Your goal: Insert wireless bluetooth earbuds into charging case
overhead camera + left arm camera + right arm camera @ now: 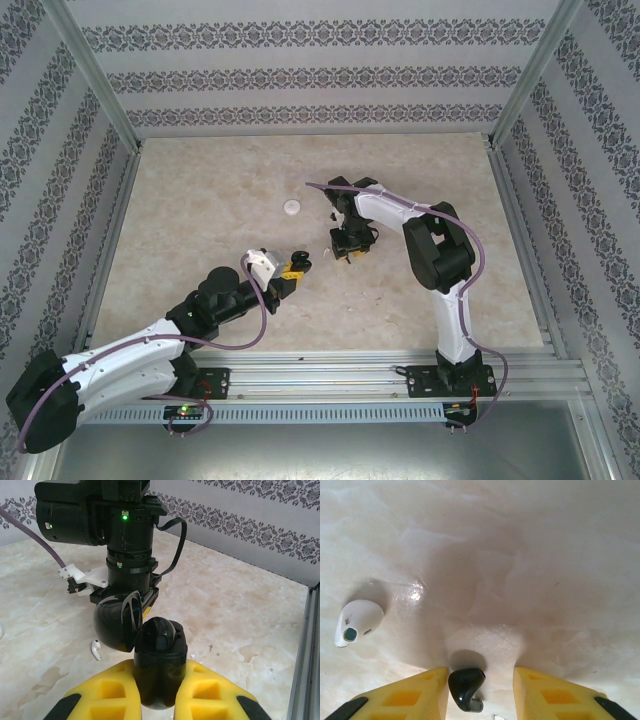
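Note:
My left gripper [159, 669] is shut on a black charging case [160, 655], held upright between the yellow fingers [107, 690]. Its round lid [117, 622] is flipped open to the left. A white earbud [96, 649] lies on the table just beyond it. My right gripper [480, 676] points down at the table, open. A black earbud [465, 687] lies between its fingers, against the left finger with a gap to the right one. A white earbud [357, 621] lies to the left. From above, the left gripper [293, 266] and right gripper [350, 248] are close together.
A small white round disc [291, 207] lies on the marble table [200, 240] behind both grippers. The right arm's black wrist [125, 555] hangs directly behind the held case. Metal rails [400, 375] run along the near edge and patterned walls enclose the table.

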### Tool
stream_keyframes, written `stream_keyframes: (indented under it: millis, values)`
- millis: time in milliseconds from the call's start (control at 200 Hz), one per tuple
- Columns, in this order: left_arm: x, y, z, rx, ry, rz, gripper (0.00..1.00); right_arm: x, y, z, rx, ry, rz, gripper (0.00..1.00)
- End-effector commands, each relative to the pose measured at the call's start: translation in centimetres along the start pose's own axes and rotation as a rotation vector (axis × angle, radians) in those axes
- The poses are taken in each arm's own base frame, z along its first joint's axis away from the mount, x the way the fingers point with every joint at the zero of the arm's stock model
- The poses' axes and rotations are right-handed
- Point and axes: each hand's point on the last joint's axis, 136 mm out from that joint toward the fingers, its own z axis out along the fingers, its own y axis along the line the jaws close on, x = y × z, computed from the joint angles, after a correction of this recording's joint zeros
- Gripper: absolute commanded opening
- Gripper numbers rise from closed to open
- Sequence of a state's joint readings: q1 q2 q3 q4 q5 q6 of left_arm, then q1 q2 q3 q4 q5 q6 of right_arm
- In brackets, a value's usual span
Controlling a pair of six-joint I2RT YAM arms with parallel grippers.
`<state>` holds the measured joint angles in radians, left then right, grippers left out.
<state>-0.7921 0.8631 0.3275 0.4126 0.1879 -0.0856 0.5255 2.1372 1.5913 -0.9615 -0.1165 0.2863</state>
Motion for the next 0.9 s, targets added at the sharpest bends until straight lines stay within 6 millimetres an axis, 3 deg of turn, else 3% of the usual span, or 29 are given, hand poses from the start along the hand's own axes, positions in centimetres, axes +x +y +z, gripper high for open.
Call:
stream_keyframes:
  millis: [0,565,894]
  values:
    - [-2.5,-1.1,-0.1,0.041,-0.079,0.016,0.0,-0.4,0.2,0.2,-0.006,0.014,0.023,0.39]
    - [-2.1,-1.1,-0.5,0.041,-0.077,0.008,0.0,0.5,0.5,1.4,0.024,0.058,0.021,0.28]
    - [-2.0,-1.1,-0.6,0.045,-0.087,0.003,0.0,0.7,1.2,0.0,-0.007,0.024,0.039,0.22]
